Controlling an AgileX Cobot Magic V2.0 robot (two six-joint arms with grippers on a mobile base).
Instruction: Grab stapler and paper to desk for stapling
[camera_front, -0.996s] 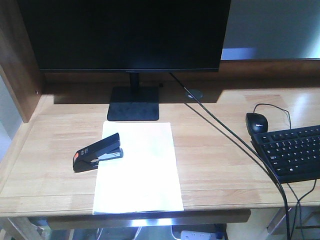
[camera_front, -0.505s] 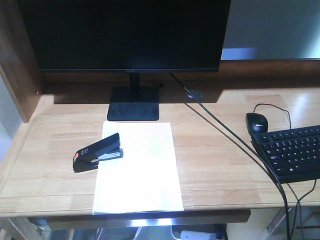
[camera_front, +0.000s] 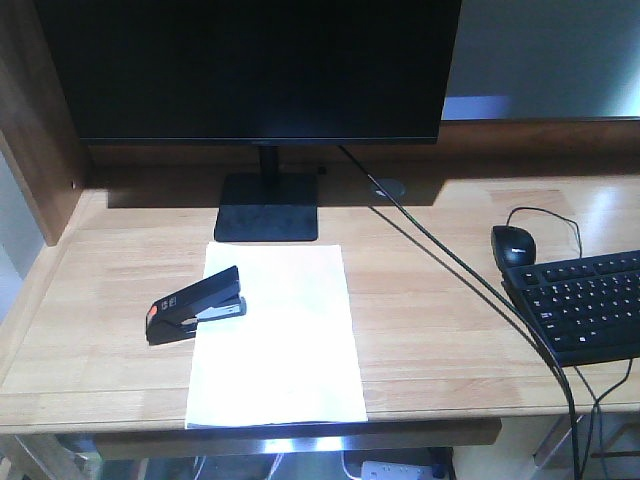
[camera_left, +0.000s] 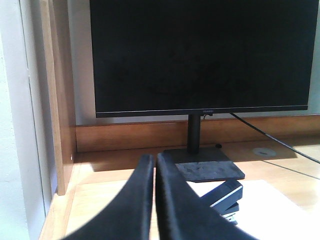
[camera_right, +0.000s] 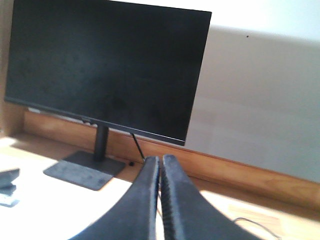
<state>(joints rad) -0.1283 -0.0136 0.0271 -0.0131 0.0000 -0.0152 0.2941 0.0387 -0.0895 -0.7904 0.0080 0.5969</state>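
The white paper lies flat on the light-wood desk, in front of the monitor stand. The black stapler with its orange-red rear end rests across the sheet's left edge, nose toward the middle. In the left wrist view the stapler shows just right of my left gripper, whose dark fingers are shut with nothing between them. My right gripper is likewise shut and empty, hovering over the desk, with the stapler at that view's far left edge. Neither gripper appears in the front view.
A large black monitor on a square stand fills the back. A black mouse and keyboard sit at the right, with cables crossing the desk. A wooden side panel rises at the left.
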